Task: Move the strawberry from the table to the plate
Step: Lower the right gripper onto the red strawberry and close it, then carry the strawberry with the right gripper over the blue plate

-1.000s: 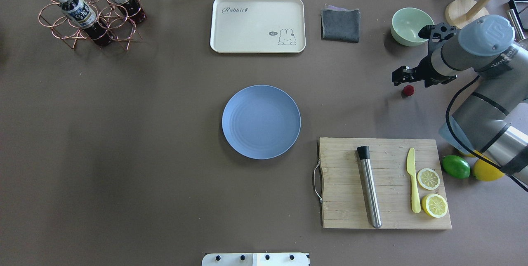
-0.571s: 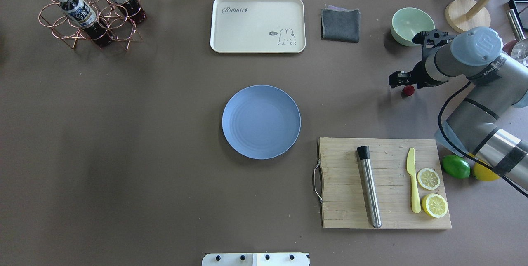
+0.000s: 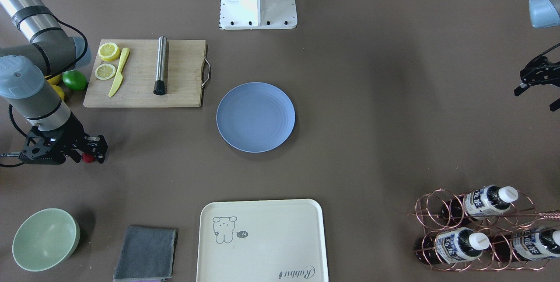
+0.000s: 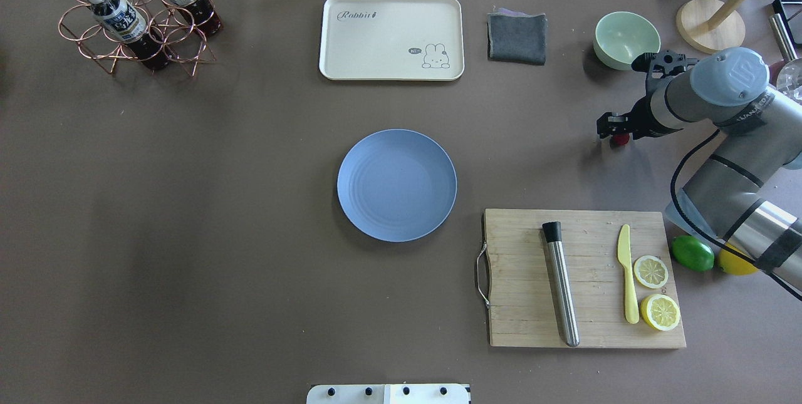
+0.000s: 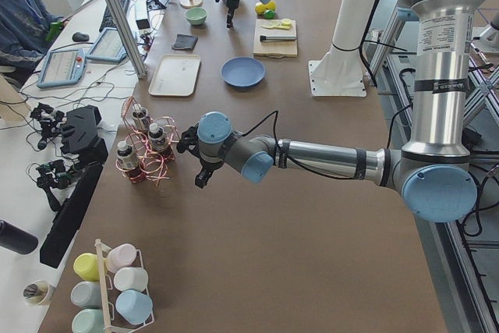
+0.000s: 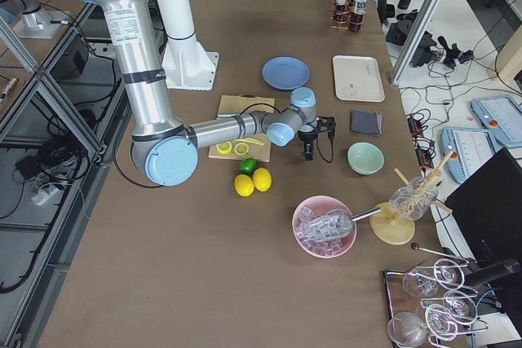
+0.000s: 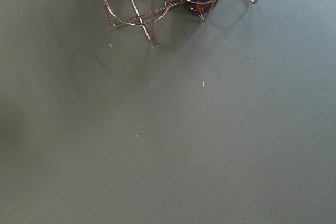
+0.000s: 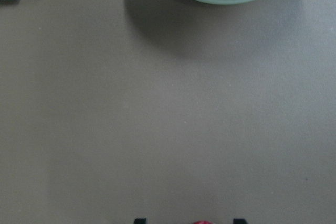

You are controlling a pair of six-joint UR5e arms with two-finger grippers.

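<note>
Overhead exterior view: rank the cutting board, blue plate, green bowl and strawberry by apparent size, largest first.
1. cutting board
2. blue plate
3. green bowl
4. strawberry, partly hidden yet clearly smallest

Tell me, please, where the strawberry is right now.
Overhead view, far right: the strawberry sits on the table, straddled by the right gripper, near the green bowl.

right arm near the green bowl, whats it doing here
The right gripper is low over the brown table, jaws open either side of the small dark-red strawberry, not yet closed on it. The round pale blue plate in the middle has nothing on it. The left gripper hangs near the copper wire bottle rack.
</note>
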